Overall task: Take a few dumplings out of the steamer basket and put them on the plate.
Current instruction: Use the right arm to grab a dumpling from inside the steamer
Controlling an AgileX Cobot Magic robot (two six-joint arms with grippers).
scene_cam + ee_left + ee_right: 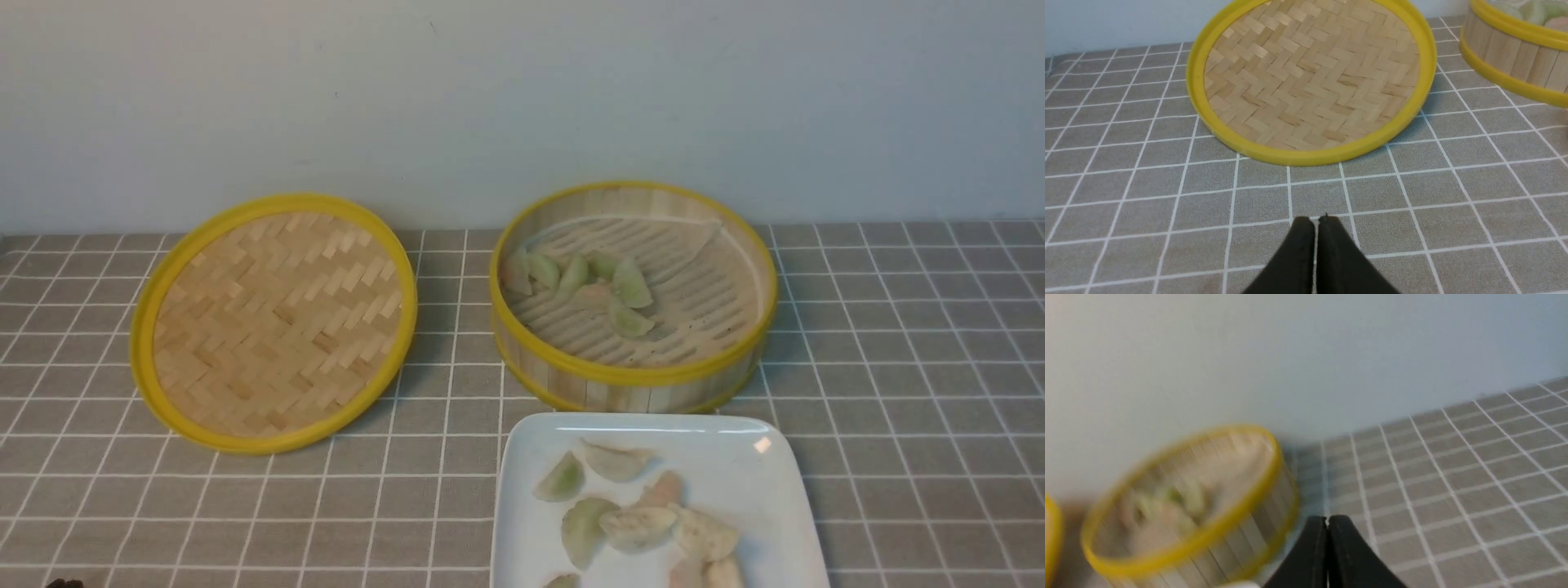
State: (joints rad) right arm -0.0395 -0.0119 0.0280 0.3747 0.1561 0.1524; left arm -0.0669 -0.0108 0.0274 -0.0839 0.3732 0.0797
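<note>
The steamer basket (pixel 633 377) stands at the back centre-right with several pale green dumplings (pixel 631 283) on its left side. The white plate (pixel 739 457) lies in front of it and holds several dumplings (pixel 638 527). Neither gripper shows in the front view. My left gripper (pixel 1314 220) is shut and empty above the cloth, short of the lid. My right gripper (pixel 1327 520) is shut and empty; the basket (pixel 1208 535) appears blurred beside it, with a sliver of the plate (pixel 1237 584) at the frame's edge. The basket's wall also shows in the left wrist view (pixel 1506 53).
A flat woven lid with a yellow rim (pixel 273 322) lies left of the basket, also in the left wrist view (pixel 1310 77). A grey checked cloth (pixel 898 367) covers the table. A pale wall (pixel 522 98) runs along the back.
</note>
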